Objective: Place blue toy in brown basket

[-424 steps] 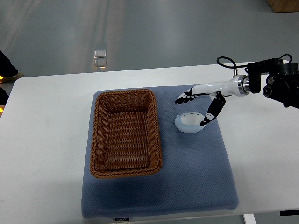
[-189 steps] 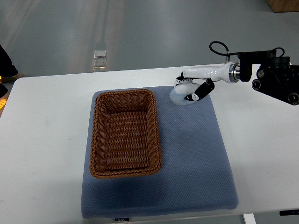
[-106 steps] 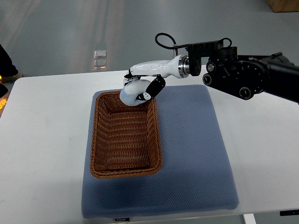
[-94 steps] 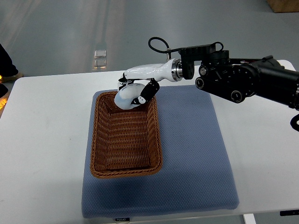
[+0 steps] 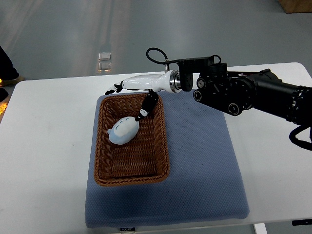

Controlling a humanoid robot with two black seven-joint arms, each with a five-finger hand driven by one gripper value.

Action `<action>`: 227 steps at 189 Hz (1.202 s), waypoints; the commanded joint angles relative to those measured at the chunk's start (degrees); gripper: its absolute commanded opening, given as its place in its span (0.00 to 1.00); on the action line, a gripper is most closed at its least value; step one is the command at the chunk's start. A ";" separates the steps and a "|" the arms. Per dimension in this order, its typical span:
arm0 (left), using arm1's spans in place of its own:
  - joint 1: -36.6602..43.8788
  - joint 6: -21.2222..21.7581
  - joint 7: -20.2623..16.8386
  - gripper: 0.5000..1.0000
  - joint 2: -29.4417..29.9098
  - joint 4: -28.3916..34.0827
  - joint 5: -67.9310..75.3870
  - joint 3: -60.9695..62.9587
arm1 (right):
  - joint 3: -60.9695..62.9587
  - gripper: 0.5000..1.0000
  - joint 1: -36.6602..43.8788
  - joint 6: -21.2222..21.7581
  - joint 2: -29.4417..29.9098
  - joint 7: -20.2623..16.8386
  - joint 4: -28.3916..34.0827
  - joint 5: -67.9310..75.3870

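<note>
The pale blue toy (image 5: 123, 130) lies on its side inside the brown wicker basket (image 5: 100, 146), in its upper half. My right hand (image 5: 127, 100) hovers above the basket's far rim, white with black fingertips (image 5: 113, 89), fingers spread and holding nothing. Its thumb (image 5: 146, 107) points down toward the toy without touching it. The right arm reaches in from the right edge across the mat. No left arm shows.
The basket stands on a blue-grey mat (image 5: 200, 161) on a white table (image 5: 44, 146). The arm's black housing (image 5: 243, 92) hangs over the mat's upper right corner. Grey floor lies beyond the table's far edge.
The right hand carried the toy from the mat leftward over the basket, then let go. The toy now lies in the basket and the fingers have spread.
</note>
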 commanded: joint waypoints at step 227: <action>-0.15 0.00 -0.09 1.00 0.00 -0.03 0.00 0.09 | 59.39 0.83 -38.56 -9.44 -4.90 -7.58 -5.93 27.73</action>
